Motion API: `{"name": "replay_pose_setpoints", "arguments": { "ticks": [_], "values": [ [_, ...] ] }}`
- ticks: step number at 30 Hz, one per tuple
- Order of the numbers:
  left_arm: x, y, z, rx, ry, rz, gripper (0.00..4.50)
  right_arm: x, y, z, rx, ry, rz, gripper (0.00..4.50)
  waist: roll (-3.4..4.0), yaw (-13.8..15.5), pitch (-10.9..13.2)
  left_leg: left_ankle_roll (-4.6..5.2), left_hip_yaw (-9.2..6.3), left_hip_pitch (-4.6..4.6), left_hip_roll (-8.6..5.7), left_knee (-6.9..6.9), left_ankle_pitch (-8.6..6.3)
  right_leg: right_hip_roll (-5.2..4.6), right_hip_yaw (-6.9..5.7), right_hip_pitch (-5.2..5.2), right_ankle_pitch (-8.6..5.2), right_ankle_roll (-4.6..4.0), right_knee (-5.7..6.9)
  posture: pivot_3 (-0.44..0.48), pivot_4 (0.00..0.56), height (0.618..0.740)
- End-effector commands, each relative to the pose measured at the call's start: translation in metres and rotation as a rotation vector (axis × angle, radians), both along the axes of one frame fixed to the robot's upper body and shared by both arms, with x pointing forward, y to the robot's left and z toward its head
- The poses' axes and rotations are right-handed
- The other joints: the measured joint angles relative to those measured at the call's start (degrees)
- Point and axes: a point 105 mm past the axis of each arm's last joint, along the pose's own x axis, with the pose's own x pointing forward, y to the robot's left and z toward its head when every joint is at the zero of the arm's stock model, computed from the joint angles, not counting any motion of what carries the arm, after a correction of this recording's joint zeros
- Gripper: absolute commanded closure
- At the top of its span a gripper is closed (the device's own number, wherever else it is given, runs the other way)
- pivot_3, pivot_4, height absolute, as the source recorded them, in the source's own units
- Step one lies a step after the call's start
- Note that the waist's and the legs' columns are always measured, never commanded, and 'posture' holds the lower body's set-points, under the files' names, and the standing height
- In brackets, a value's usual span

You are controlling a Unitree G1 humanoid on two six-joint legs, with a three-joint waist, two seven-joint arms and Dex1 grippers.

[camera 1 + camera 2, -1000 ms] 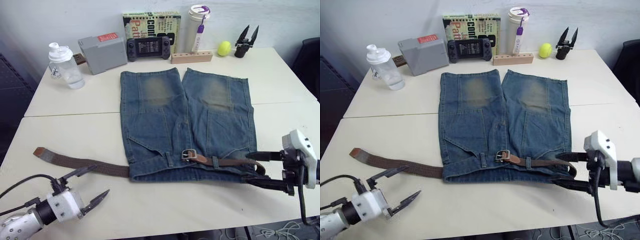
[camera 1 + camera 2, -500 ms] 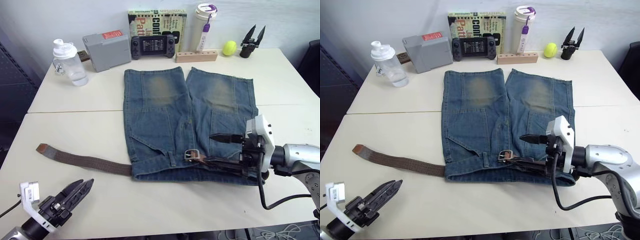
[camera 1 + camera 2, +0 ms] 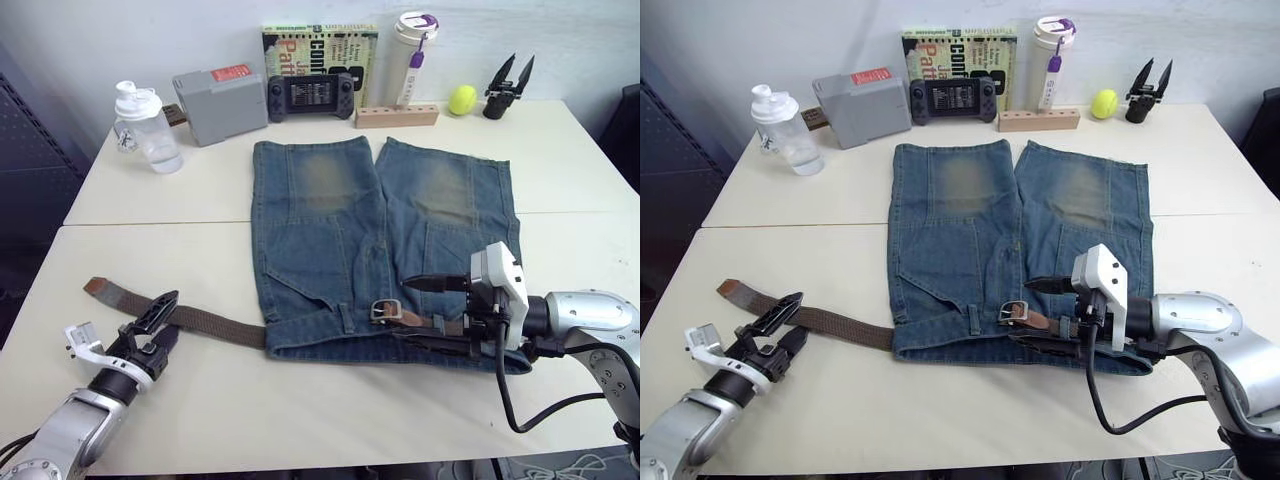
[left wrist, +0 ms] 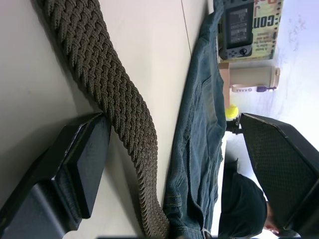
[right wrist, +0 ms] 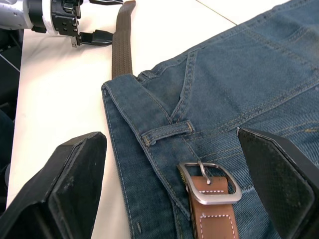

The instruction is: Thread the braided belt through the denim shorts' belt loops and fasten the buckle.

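Observation:
The denim shorts (image 3: 380,240) lie flat mid-table, waistband toward me. The braided belt (image 3: 200,323) runs from its reddish end at the left into the waistband's left side. The silver buckle (image 3: 385,310) sits at the waistband's middle on a tan leather strap (image 5: 215,217) that passes a belt loop (image 3: 440,325). Another belt loop (image 5: 167,134) lies just left of the buckle. My left gripper (image 3: 160,320) is open and straddles the belt (image 4: 114,114), one finger touching it. My right gripper (image 3: 402,310) is open, its fingers on either side of the waistband beside the buckle.
Along the back edge stand a clear bottle (image 3: 140,125), grey box (image 3: 220,88), game controller (image 3: 308,95), book (image 3: 320,45), tumbler (image 3: 415,45), wooden block (image 3: 397,115), yellow ball (image 3: 461,98) and a black tool (image 3: 508,85). A seam (image 3: 150,224) joins two tables.
My left gripper moved from the table's front edge down to the belt, still open. My right gripper moved left along the waistband to the buckle. The camera also shifted.

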Motion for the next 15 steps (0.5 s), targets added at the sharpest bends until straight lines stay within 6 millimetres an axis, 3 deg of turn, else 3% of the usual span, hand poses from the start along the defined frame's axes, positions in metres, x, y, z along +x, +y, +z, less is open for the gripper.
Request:
{"name": "replay_pose_setpoints", "arguments": {
  "ticks": [1, 4, 11, 13, 15],
  "values": [
    [0.004, 0.004, -0.026, -0.016, 0.139, 0.052, 0.00, -0.002, 0.001, 0.001, 0.002, -0.028, 0.003, 0.05, 0.20, 0.13, -0.12, 0.01, -0.01, 0.02, -0.03, 0.00, 0.00, -0.01, 0.05, 0.00, 0.00, 0.00, 0.01, 0.000, 0.150, 0.731],
    [0.011, -0.004, -0.027, -0.018, 0.149, 0.047, 0.77, -0.003, 0.000, 0.001, 0.008, -0.029, 0.000, 0.00, 0.38, 0.18, -0.23, 0.01, -0.03, 0.11, -0.05, -0.01, 0.01, -0.02, 0.08, 0.08, 0.00, 0.00, 0.04, 0.000, 0.150, 0.731],
    [0.023, -0.019, -0.020, -0.029, 0.136, 0.048, 3.99, -0.004, -0.001, 0.000, 0.011, -0.029, -0.009, 0.00, 0.37, 0.77, -0.23, 0.01, -0.03, 0.10, -0.08, 0.00, 0.01, -0.02, 0.10, 0.09, 0.00, 0.01, 0.01, 0.000, 0.150, 0.731],
    [0.027, -0.018, -0.018, 0.005, 0.132, 0.045, 4.40, -0.004, -0.002, 0.000, 0.012, -0.026, -0.014, 0.00, 0.42, 1.14, -0.26, 0.02, -0.02, 0.13, -0.11, 0.00, 0.01, -0.03, 0.13, 0.10, 0.01, 0.01, 0.01, 0.000, 0.150, 0.731],
    [0.031, -0.017, -0.013, 0.060, 0.113, 0.034, 4.40, -0.004, -0.002, 0.000, 0.012, -0.024, -0.016, 0.00, 0.42, 1.36, -0.26, 0.02, 0.00, 0.14, -0.11, 0.00, 0.02, -0.03, 0.14, 0.09, 0.01, 0.02, 0.03, 0.000, 0.150, 0.731]
  ]
}}
